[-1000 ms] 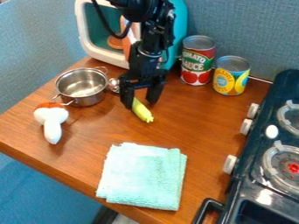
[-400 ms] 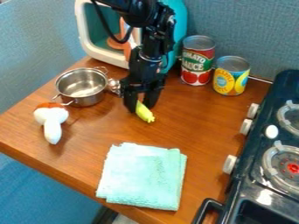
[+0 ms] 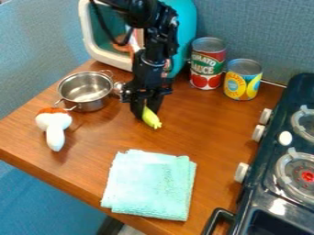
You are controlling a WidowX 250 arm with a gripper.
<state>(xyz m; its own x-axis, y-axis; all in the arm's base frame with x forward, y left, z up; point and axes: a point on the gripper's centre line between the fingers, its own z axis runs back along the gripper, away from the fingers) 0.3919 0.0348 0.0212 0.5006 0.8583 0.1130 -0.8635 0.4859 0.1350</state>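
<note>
Looked like the gripper (image 3: 146, 112) had the yellow toy veggie (image 3: 151, 119) pinched just above center frame, its near end poking toward the towel (image 3: 149, 186) because the fingers covered the far part.

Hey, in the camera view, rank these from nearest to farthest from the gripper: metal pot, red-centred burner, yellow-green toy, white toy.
1. Yellow-green toy: between the fingers of the gripper.
2. Metal pot: to the view's left.
3. White toy: also left, just in front of the pot.
4. Red-centred burner: at the view's right edge.
</note>
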